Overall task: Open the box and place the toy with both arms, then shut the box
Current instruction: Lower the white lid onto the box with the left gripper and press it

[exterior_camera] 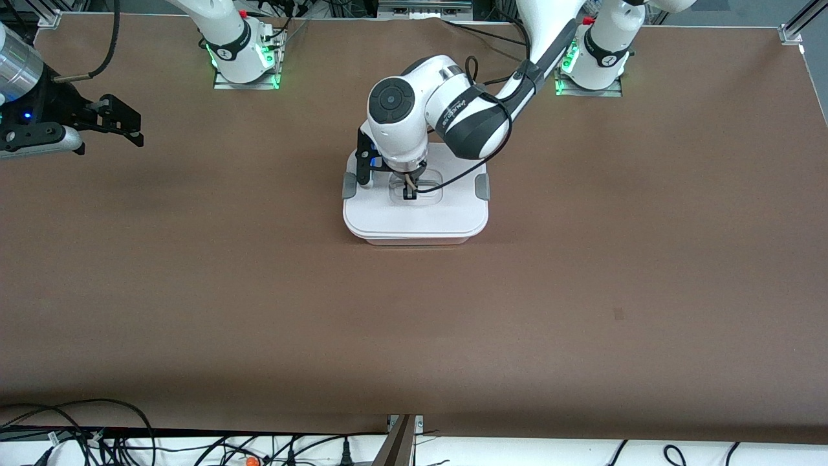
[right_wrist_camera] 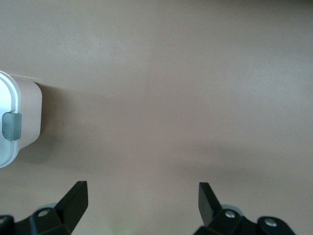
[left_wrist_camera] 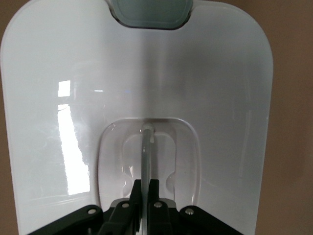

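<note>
The box [exterior_camera: 414, 220] stands in the middle of the table with its white lid on and a grey clip [exterior_camera: 482, 187] on each side. My left gripper [exterior_camera: 409, 192] is down on the lid, shut on the clear handle [left_wrist_camera: 145, 152] in the lid's recess. In the left wrist view the left gripper [left_wrist_camera: 145, 182] pinches the thin handle bar between both fingers. My right gripper [exterior_camera: 132, 129] is open and empty above the bare table toward the right arm's end, well apart from the box. In the right wrist view [right_wrist_camera: 142, 185] its fingers stand wide apart. The toy is out of view.
The brown table [exterior_camera: 582, 291] spreads wide around the box. One side of the box with a grey clip [right_wrist_camera: 11, 126] shows at the edge of the right wrist view. Cables [exterior_camera: 97, 433] lie along the table's edge nearest the front camera.
</note>
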Controlling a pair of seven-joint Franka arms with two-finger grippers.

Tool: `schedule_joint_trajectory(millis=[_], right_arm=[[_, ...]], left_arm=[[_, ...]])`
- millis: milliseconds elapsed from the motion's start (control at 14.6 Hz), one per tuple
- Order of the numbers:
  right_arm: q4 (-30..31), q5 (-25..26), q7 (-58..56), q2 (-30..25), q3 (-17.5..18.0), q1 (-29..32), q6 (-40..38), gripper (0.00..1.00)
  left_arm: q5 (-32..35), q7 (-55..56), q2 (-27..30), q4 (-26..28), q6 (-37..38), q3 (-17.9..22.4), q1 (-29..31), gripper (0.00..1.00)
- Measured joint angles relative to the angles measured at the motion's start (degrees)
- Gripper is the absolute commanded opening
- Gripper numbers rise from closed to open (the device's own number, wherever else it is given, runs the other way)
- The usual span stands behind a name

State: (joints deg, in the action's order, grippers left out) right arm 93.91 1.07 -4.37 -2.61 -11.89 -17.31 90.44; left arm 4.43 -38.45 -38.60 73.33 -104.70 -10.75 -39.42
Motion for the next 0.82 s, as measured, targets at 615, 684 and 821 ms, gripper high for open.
schedule_joint_trajectory(millis=[615, 684, 821], right_arm=[[0.00, 0.00, 0.09, 0.16, 0.00, -0.11, 0.00, 1.00], [0.00, 0.00, 0.09, 0.27, 0.00, -0.11, 0.00, 1.00], [0.00, 0.00, 0.09, 0.57, 0.00, -0.13, 0.00, 1.00]], left_arm=[[-0.01, 0.35, -0.11, -0.22, -0.04, 0.27, 0.17, 0.00], [-0.01, 0.36, -0.11, -0.22, -0.04, 0.26, 0.16, 0.15], [0.00, 0.36, -0.10, -0.22, -0.03, 0.32, 0.14, 1.00]])
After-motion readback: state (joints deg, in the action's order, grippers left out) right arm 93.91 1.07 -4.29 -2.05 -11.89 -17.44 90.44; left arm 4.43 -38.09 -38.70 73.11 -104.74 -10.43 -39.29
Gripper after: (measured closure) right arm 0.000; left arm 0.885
